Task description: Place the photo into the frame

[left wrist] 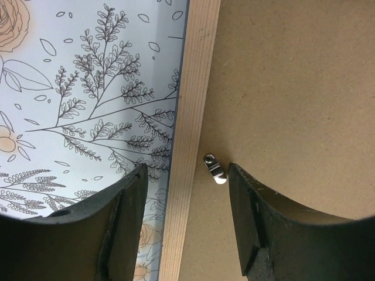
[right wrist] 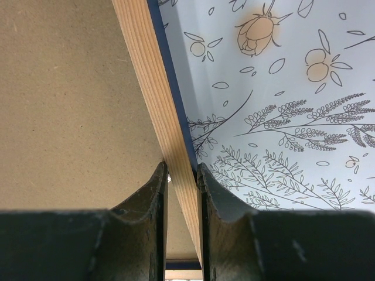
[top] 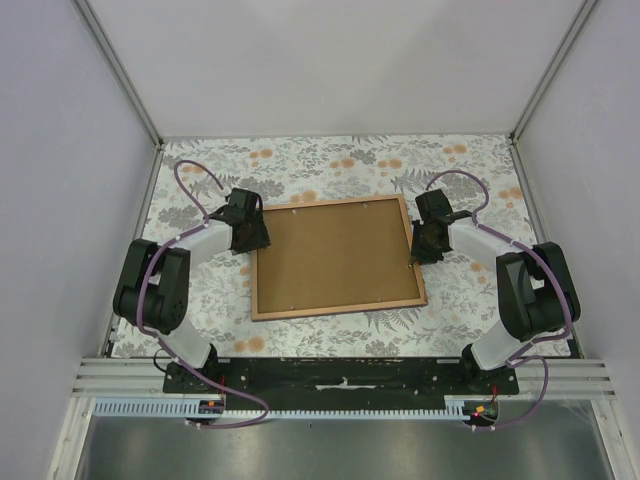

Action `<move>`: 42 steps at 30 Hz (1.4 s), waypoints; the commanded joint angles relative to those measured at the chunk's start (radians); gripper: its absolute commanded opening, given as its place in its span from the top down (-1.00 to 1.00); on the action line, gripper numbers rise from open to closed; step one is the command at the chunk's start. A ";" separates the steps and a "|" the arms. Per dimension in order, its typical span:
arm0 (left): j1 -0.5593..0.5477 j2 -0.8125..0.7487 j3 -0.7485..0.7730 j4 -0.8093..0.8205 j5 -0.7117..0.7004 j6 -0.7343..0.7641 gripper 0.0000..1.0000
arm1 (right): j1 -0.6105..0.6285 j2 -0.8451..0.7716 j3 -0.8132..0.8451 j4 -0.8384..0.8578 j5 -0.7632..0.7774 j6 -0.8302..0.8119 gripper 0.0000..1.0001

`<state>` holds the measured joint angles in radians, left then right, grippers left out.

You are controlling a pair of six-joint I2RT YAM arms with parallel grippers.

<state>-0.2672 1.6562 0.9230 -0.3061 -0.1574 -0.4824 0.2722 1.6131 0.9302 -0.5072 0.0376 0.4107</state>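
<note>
The frame lies back-up on the floral cloth, its light wood rail around a brown fibreboard backing panel. The photo is hidden. My left gripper hovers open over the frame's left rail, one finger over the cloth and the other over the panel. A small metal clip sits just ahead of the left gripper. My right gripper is at the frame's right side. In the right wrist view the right gripper is closed narrowly on the wood rail, whose outer edge is dark blue.
The floral tablecloth covers the table out to grey walls on the left, right and back. Metal posts stand at the back corners. A black base rail runs along the near edge between the arm mounts.
</note>
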 commanded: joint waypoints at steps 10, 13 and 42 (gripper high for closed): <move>-0.007 -0.013 -0.009 0.016 -0.065 -0.001 0.13 | 0.004 0.018 0.019 0.024 -0.007 0.016 1.00; -0.007 -0.015 -0.007 0.007 -0.077 0.002 0.24 | 0.002 0.014 0.021 0.022 -0.008 0.016 1.00; -0.003 0.045 0.028 0.028 -0.097 0.016 0.96 | 0.002 0.008 0.015 0.025 -0.010 0.014 1.00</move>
<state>-0.2737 1.6718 0.9398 -0.2882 -0.2108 -0.4812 0.2722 1.6138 0.9302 -0.4953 0.0269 0.4110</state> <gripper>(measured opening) 0.313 0.272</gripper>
